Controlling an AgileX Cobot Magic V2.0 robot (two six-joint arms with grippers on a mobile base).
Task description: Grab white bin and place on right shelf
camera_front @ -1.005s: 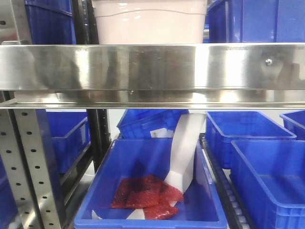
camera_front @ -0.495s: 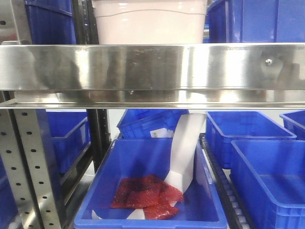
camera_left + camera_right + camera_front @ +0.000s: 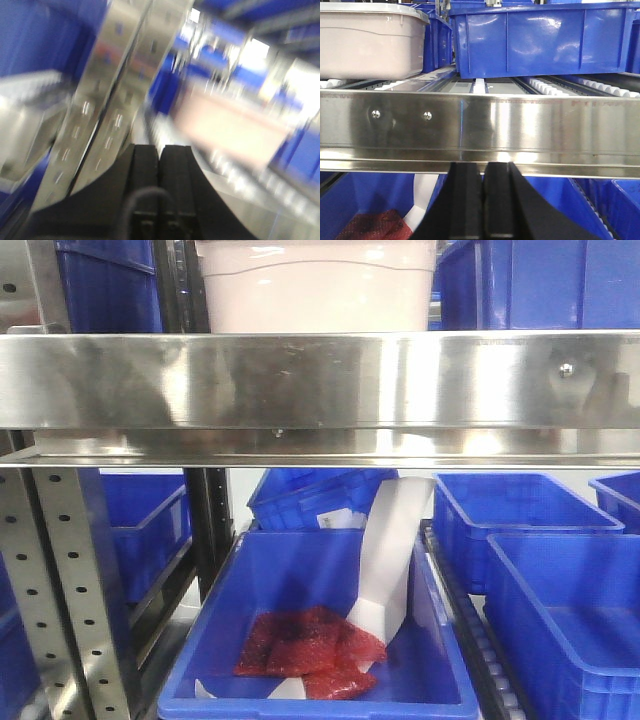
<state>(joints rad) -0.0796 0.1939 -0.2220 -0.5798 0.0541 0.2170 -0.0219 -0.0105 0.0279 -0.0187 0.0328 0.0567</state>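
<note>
Though blurred leftward, white bin (image 3: 370, 42) beside blue crate (image 3: 540, 37)

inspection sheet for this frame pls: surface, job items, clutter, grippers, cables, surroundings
Surface: right shelf, shiny steel front rail, roller tracks behind it in the right wrist view.
Job's things: white bin sits on that shelf level, behind the rail; not held.
Clutter: blue crate below holds red bags and a white scoop-like piece.
Grippers: left gripper shut, empty, view blurred; right gripper shut, empty, below the rail.
Cables: nothing seen.
Surroundings: more blue crates, perforated grey post.
</note>
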